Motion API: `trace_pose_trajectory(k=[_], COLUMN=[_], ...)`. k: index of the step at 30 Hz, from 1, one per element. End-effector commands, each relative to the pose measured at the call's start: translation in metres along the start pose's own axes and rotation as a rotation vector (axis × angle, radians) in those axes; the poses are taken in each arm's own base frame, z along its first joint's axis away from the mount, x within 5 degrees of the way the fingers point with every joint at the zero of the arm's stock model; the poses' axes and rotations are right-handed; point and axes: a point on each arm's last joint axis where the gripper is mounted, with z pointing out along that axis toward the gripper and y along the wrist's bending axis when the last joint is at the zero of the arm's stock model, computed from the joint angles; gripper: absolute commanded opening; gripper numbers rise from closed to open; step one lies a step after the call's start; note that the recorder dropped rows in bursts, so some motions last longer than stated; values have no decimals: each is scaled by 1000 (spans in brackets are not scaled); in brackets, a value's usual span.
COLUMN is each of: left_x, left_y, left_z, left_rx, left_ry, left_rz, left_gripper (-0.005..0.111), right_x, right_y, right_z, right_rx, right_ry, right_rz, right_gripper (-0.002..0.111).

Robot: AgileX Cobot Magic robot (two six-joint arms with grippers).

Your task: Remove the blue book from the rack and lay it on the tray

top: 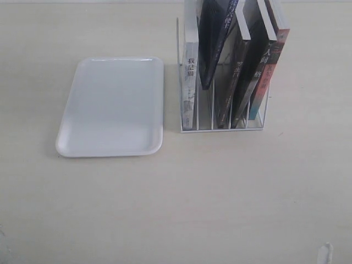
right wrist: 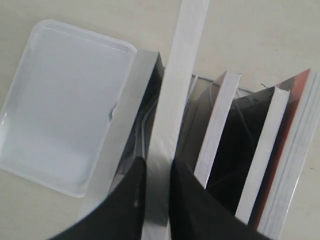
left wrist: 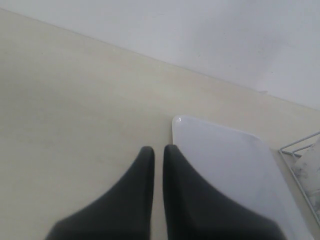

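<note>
The blue book [top: 212, 44] hangs tilted in the second slot of the white wire rack [top: 220, 130], its lower corner raised well above the rack floor. In the right wrist view my right gripper [right wrist: 157, 166] is shut on the book's white page edge [right wrist: 182, 75], one finger on each cover. That gripper is above the top of the exterior view. The white tray [top: 113, 107] lies flat on the table left of the rack, with nothing on it. My left gripper [left wrist: 159, 150] is shut on nothing, held up high, out of the exterior view.
A white-spined book [top: 190, 82] stands in the slot nearest the tray. Two black-spined books [top: 242, 77] and a red-and-teal-spined book [top: 272, 60] lean in the slots on the other side. The pale table [top: 181, 198] stretches toward the front.
</note>
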Motion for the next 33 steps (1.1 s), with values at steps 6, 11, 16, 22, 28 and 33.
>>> trace_pose_trajectory(k=[6,11,16,22,28,33], left_x=[0,0,0,0,0,0], left_y=[0,0,0,0,0,0], left_z=[0,0,0,0,0,0], left_rx=[8,8,8,8,8,8], left_ry=[-12,-12,-12,-12,-12,-12], left_rz=[-4,-4,-4,-4,-4,-4], left_gripper=[6,6,6,6,6,6], right_x=[-10,-3,-3,12,39,61], right_y=[2,1,18,56,103,130], right_z=[-104,-135,-148,-150,-128,-89], right_rx=[-59,-62,-218,-392,-330,-1], right_ry=[-329,-412,-512,-532,-462,-421], right_rz=[-68,-183,-355,-779,-1119,-1225], right_gripper=[0,0,0,0,0,0])
